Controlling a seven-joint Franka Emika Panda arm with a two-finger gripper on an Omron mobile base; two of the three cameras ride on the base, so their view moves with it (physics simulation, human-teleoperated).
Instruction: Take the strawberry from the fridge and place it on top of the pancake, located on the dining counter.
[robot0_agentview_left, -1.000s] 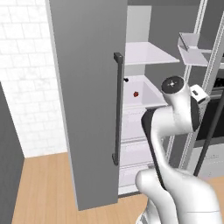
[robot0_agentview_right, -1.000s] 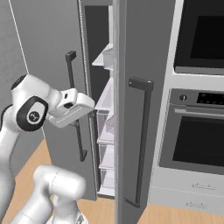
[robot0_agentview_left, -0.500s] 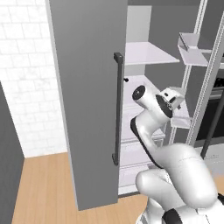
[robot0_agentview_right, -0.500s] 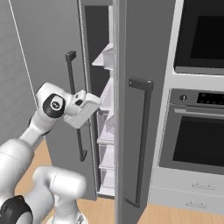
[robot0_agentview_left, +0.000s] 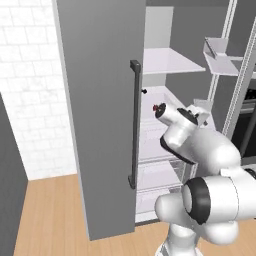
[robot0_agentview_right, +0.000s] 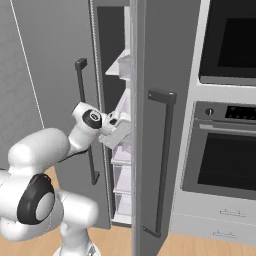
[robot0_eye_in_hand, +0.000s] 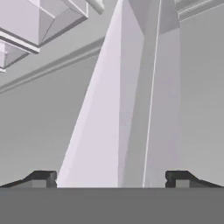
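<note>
The fridge (robot0_agentview_left: 95, 100) stands with its right door swung open, white shelves (robot0_agentview_left: 165, 62) and clear drawers inside. The strawberry (robot0_agentview_left: 155, 107) is a tiny red spot on the middle shelf, just left of my wrist. My arm reaches through the gap between the doors, the hand (robot0_agentview_right: 116, 134) level with that shelf and partly behind the open right door (robot0_agentview_right: 150, 125). In the hand view my gripper (robot0_eye_in_hand: 111, 180) is open, its fingertips (robot0_eye_in_hand: 43, 177) wide apart with nothing between them, facing white inner walls. The pancake and the dining counter are out of view.
The right door's dark bar handle (robot0_agentview_right: 162, 160) is close to my hand. Two built-in ovens (robot0_agentview_right: 225, 150) with drawers below fill the wall to the right. A white brick wall (robot0_agentview_left: 30, 100) and wooden floor (robot0_agentview_left: 50, 215) lie left of the shut left door.
The arm has stretched forward from in front of the doors into the fridge, bringing the hand to the middle shelf. The jaws stayed wide apart.
</note>
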